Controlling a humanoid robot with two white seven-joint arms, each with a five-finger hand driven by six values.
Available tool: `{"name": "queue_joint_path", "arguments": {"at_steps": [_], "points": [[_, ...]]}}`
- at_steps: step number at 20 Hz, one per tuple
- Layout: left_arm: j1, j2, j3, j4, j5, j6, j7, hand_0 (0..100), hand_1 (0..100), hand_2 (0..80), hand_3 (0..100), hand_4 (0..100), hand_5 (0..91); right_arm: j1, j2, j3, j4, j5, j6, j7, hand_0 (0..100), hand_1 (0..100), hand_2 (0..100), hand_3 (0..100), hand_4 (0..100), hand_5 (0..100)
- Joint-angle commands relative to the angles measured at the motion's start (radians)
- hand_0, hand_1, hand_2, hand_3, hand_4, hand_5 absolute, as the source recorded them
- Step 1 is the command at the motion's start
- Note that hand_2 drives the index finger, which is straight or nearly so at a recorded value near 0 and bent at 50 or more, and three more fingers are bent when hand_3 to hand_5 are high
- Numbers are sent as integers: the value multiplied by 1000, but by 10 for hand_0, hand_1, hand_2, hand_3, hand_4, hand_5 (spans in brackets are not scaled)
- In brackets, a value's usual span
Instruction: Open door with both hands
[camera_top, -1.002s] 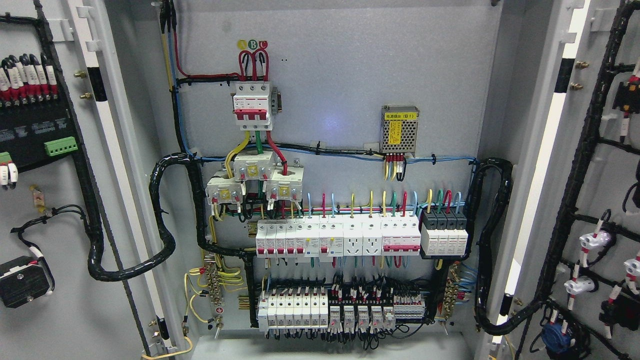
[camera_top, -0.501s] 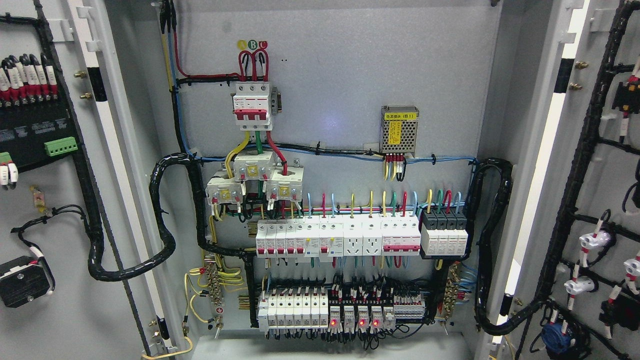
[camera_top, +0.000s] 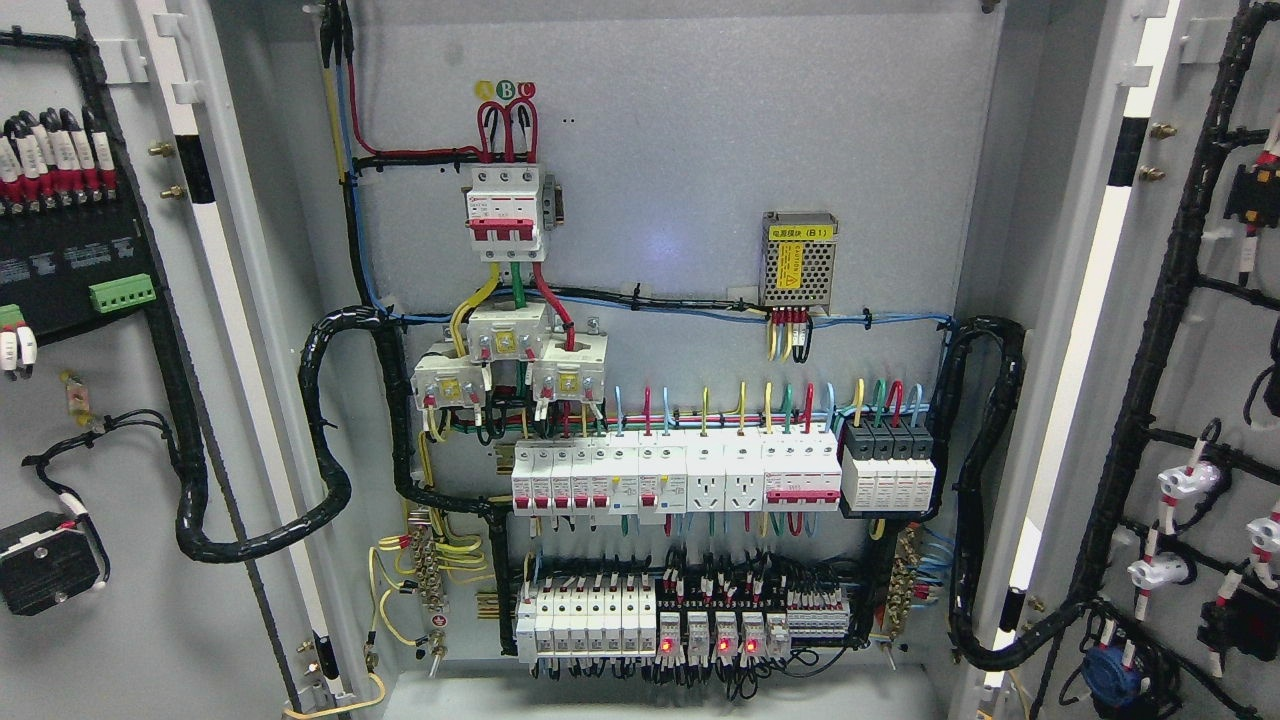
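Doors, left (camera_top: 120, 600) and right (camera_top: 1200, 380), stand upright, swung open outward; no hand visible.

Nothing of the robot's own body can be seen from the head camera, so its colours, cables and markings cannot be told. The picture is filled by the cabinet (camera_top: 660, 200), grey inside and packed with wiring, with the left door (camera_top: 130, 620) and the right door (camera_top: 1220, 360) standing open on either side of it.
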Motion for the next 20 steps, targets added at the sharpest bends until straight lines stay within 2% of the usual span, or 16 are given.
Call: {"name": "queue_joint_path", "arguments": {"at_steps": [1, 4, 8, 11, 17, 20], "points": [[-30, -33, -7, 259, -31, 63, 2, 0, 0, 0, 0, 0, 0, -5, 30, -37, 107, 0, 43, 0, 192, 0, 0, 0, 0, 0], [-41, -33, -7, 272, -37, 75, 19, 0, 0, 0, 0, 0, 0, -6, 30, -45, 107, 0, 45, 1, 192, 0, 0, 0, 0, 0], [-75, -39, -4, 329, -37, 118, 68, 0, 0, 0, 0, 0, 0, -13, 32, -48, 107, 1, 46, 3, 192, 0, 0, 0, 0, 0], [-75, -41, -4, 329, -37, 162, 69, 0, 0, 0, 0, 0, 0, -13, 32, -48, 108, 1, 46, 3, 192, 0, 0, 0, 0, 0], [-73, -53, -4, 326, -37, 166, 71, 0, 0, 0, 0, 0, 0, -13, 32, -47, 111, 0, 46, 10, 192, 0, 0, 0, 0, 0], [-73, -69, -4, 320, -37, 164, 118, 0, 0, 0, 0, 0, 0, -13, 32, -47, 111, 0, 45, 15, 192, 0, 0, 0, 0, 0]]}}
